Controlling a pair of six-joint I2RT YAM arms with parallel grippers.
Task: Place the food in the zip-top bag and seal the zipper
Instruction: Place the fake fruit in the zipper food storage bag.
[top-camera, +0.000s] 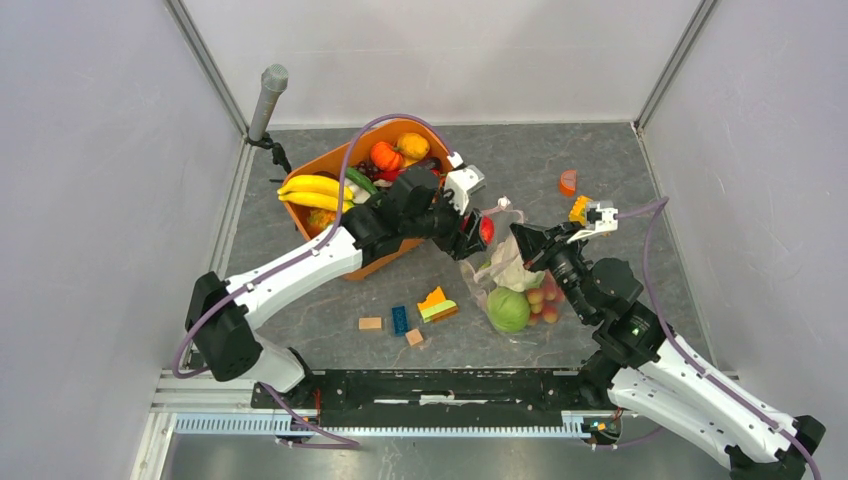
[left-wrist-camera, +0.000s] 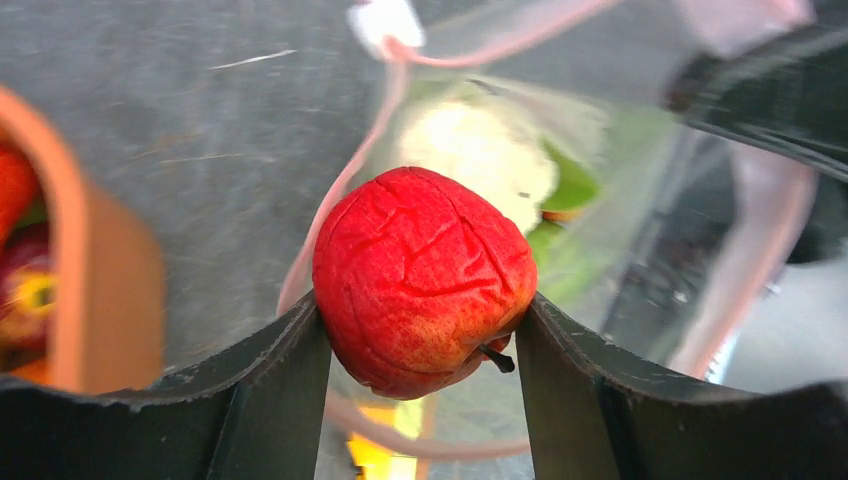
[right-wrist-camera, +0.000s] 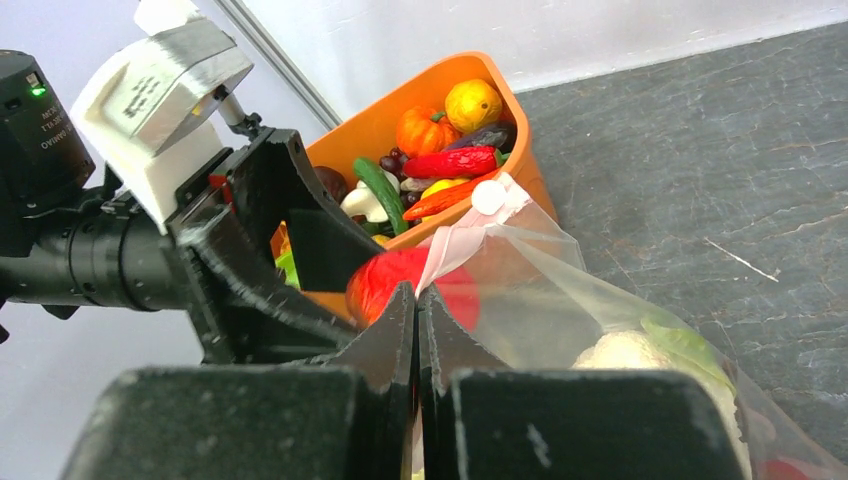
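My left gripper (top-camera: 478, 233) is shut on a red toy fruit (top-camera: 486, 230) and holds it at the open mouth of the clear zip-top bag (top-camera: 515, 275). In the left wrist view the fruit (left-wrist-camera: 424, 280) sits between both fingers, over the bag's open mouth, with the white slider (left-wrist-camera: 385, 22) well beyond it. My right gripper (top-camera: 522, 240) is shut on the bag's pink mouth edge (right-wrist-camera: 450, 250) and lifts it; the slider (right-wrist-camera: 488, 197) is just beyond. Inside the bag lie a green cabbage (top-camera: 508, 309), a white cauliflower (right-wrist-camera: 630, 352) and small pinkish fruits (top-camera: 543, 300).
The orange tub (top-camera: 330, 152) at the left holds bananas (top-camera: 312, 190), a pumpkin (top-camera: 385, 155), an orange and peppers. Loose building blocks (top-camera: 400, 320) lie to the left of the bag. An orange half-disc (top-camera: 568, 182) and a yellow block (top-camera: 580, 208) lie at the back right. Walls enclose three sides.
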